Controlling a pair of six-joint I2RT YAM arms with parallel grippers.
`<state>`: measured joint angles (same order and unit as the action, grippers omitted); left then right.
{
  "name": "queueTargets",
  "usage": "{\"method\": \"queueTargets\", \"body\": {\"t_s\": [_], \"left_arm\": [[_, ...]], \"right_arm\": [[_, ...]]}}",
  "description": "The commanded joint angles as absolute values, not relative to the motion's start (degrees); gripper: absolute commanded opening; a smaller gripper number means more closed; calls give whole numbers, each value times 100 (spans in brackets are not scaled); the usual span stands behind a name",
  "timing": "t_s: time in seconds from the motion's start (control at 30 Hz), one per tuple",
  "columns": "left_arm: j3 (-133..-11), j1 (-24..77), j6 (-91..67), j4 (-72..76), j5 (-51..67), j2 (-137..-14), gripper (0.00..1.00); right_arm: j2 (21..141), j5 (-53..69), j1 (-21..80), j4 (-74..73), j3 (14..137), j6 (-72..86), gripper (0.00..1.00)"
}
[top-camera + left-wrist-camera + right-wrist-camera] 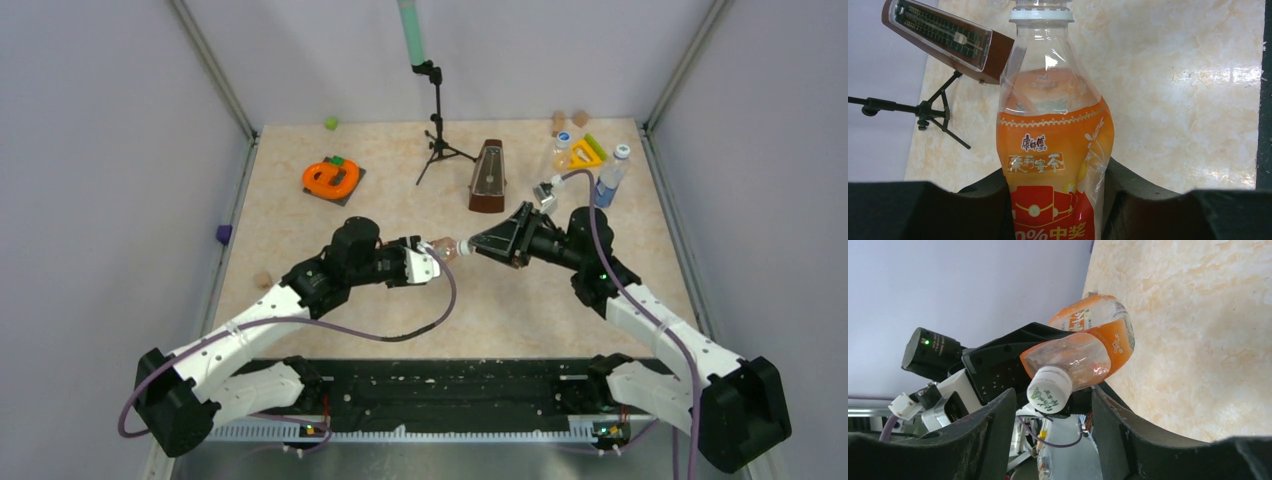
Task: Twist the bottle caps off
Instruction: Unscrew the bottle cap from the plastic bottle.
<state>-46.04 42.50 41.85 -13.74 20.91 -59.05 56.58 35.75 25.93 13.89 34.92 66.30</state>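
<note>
My left gripper [1055, 195] is clamped on the lower body of the orange bottle [1053, 125], with my dark fingers [973, 205] pressing the label in from both sides. I hold it tipped over, its neck pointing away from my palm toward my other hand.

My right gripper [1052, 395] meets it neck-on with the jaws apart. The bottle's white cap [1049, 390] sits between my right fingers [993, 430] with a gap on either side, so that hand has hold of nothing. The cap is on the neck.

Past both hands, toward the far wall, stands the brown metronome [488, 177]. Behind my right wrist, toward the far right corner of the table [400, 215], are the other two bottles. The blue-labelled bottle [608, 186] with its pale cap [622, 152] is the closer one. The clear bottle [563, 152] with its blue cap [563, 137] is a little beyond it.
</note>
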Motion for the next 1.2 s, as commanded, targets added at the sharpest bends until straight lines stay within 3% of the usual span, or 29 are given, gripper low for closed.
{"method": "queueTargets", "body": {"t_s": [0.0, 0.27, 0.47, 0.8, 1.17], "left_arm": [[-4816, 4298, 4260, -1229, 2049, -5939, 0], [-4947, 4329, 4329, -1385, 2009, -6067, 0], [-5015, 4342, 4329, -1438, 2023, -6164, 0], [-5155, 4340, 3855, -1516, 2299, -6285, 0], [-5658, 3888, 2677, -1515, 4598, -6493, 0]], "right_arm": [[5868, 3777, 2699, 1640, 3674, 6694, 55], [5985, 3767, 2837, 1402, 3899, 6425, 53], [5988, 3714, 2839, 1078, 3997, 6153, 35], [6051, 4035, 2852, 693, 4150, 5336, 22], [6127, 4620, 2962, -145, 4578, 3376, 20]]}}
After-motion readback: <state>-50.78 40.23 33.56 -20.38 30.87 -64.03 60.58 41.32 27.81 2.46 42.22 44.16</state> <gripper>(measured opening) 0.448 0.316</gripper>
